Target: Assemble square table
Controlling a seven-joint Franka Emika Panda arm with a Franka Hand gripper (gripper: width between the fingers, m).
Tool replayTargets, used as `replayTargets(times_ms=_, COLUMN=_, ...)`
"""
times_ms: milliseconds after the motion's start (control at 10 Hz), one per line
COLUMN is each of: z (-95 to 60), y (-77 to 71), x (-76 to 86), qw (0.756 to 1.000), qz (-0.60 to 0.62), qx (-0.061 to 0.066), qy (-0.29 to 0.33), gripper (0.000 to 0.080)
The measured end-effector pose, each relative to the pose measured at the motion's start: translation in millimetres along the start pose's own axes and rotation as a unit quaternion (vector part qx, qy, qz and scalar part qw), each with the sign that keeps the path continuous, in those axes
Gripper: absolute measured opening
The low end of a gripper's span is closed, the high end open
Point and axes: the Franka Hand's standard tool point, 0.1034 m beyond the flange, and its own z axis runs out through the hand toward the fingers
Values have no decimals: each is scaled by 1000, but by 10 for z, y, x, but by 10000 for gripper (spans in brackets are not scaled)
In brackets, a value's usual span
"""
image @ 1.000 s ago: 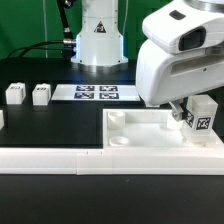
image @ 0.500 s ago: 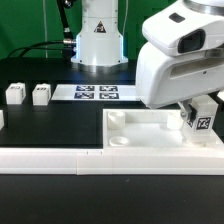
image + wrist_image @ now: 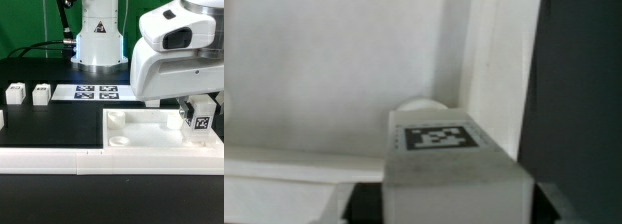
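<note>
Gripper (image 3: 201, 110) closed around one leg (image 3: 203, 121): dark fingers (image 3: 359, 206) pressed against two opposite sides in the wrist view, no gap to be seen, so judged a pinch on the leg. Held over the square tabletop (image 3: 150, 137), inside the raised rim, at the corner on the exterior view's right. Round corner socket (image 3: 423, 104) peeping out just behind the leg's upper end in the wrist view. Cannot tell whether seated in it, screwed home, or merely standing beside it.

Outward: square tabletop lying flat, hollow side up, just behind the long white rail (image 3: 60, 158). No other leg standing in it, and two round sockets on the exterior view's left plainly bare. Well apart, toward the exterior view's left, one loose leg (image 3: 14, 94) and a second loose leg (image 3: 41, 94) side by side, near the marker board (image 3: 97, 93). A further white piece cut off by the picture's edge, too little shown to name.

Progress, as a judgement: early. At best the first leg going in, with at least two more waiting, probably three.

Leg tilted, its top leaning toward the exterior view's right, one tagged face turned toward the exterior camera.
</note>
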Motion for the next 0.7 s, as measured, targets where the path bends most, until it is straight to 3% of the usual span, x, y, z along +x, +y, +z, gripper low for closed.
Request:
replayTargets(times_ms=200, z=16, y=-9, x=-12, qw=990, qz=139, qx=-2, qy=39, gripper=297)
replayTargets(times_ms=300, z=25, y=-5, x=-42, qw=976, qz=210, qx=7, qy=49, gripper=297)
replayTargets(times_ms=500, z=23, y=48, x=-11, qw=944, qz=324, qx=41, qy=51, gripper=297)
replayTargets(times_ms=700, z=23, y=42, x=-5, qw=922, qz=381, qx=43, qy=51, gripper=297)
